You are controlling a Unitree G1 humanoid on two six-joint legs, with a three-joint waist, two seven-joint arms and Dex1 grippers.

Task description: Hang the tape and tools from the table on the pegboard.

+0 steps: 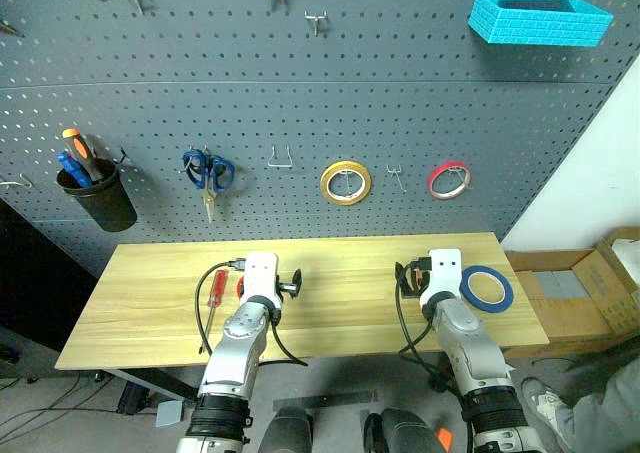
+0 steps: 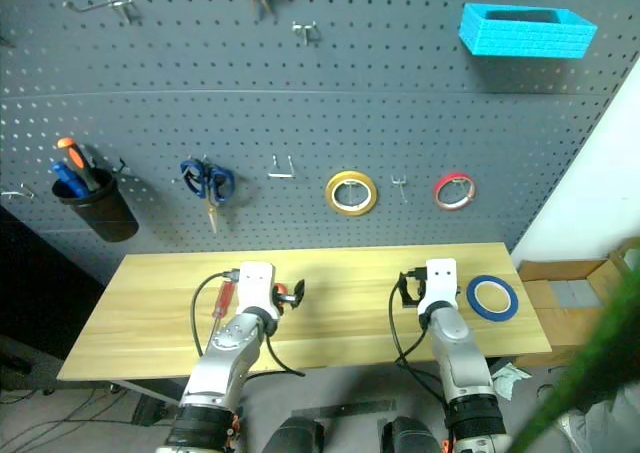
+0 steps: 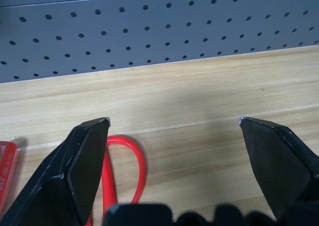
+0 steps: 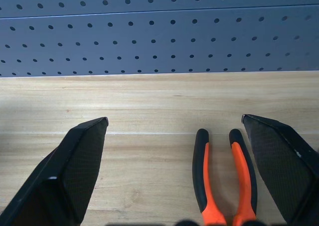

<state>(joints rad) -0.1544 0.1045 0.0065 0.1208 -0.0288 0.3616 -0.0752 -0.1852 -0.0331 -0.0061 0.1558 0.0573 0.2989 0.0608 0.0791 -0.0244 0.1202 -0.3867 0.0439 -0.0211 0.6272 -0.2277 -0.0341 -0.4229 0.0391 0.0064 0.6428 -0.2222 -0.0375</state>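
While nothing has yet left the tabletop [image 1: 330,323], we judge the task to be at its very start: all four things still lie on the wood and both arms hover low over it, each facing the pegboard [image 1: 300,103].

Starting at the left, the screwdriver [image 1: 215,298] lies just beside the left arm, its long axis running from the near edge toward the pegboard, red handle at the far end and the slim shaft pointing back at us. Next comes the left tool [image 3: 174,123], spread wide and holding nothing; under it we see a red loop of the scissors [image 3: 130,173], one handle ring near its left finger. The blades are hidden, so we cannot tell which way they point.

Further right, the right tool [image 4: 174,120] also stands wide open and empty. The pliers [image 4: 224,178] lie under it, near its right finger, the orange-and-black handles pointing toward the pegboard; their long axis runs along the tool's own line. The jaw end is hidden below the wrist. At the far right, the tape [image 1: 486,287] lies flat near the tabletop's right end, just beside the right arm.

The next move, as we judge it, calls for lowering one tool onto its nearest thing, closing across the narrow width, and then carrying it to a free hook.
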